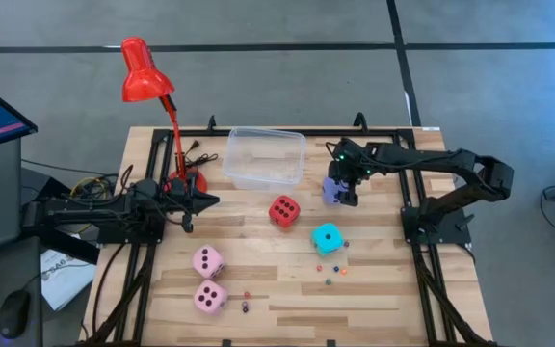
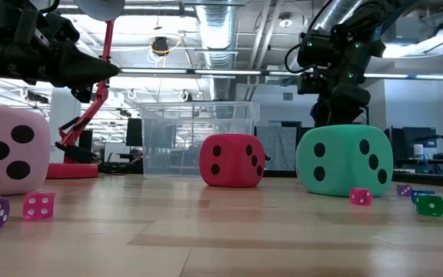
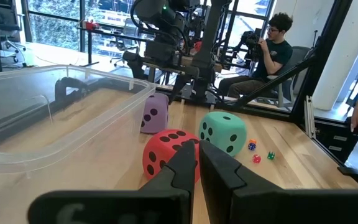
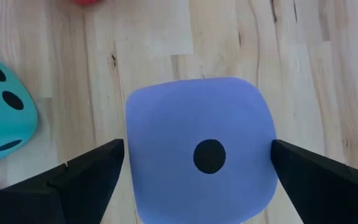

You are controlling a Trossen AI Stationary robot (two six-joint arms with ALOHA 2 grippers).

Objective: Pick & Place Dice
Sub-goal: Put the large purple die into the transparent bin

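The lavender die [image 4: 197,124] sits on the wood to the right of the clear bin, with one pip facing up. My right gripper [image 4: 197,148] comes down over it from above. The red die [image 1: 283,210] and the cyan die [image 1: 328,237] rest on the table toward the near edge from there. Two pink dice [image 1: 208,260] [image 1: 210,297] lie near the front left. My left gripper [image 1: 198,202] is shut and holds nothing. It hovers beside the lamp base and points toward the red die [image 3: 166,152]. My right gripper is wide open above the lavender die, and its two fingers point straight down. Neither fingertip [image 4: 107,158] touches the die. In the left wrist view the die [image 3: 154,112] seems to stand on the table.
A clear plastic bin [image 1: 264,159] stands at the far middle of the table. A red desk lamp [image 1: 145,75] rises from its base at the far left. Several tiny coloured dice [image 1: 333,275] are scattered near the front. A seated person [image 3: 272,50] is beyond the table.
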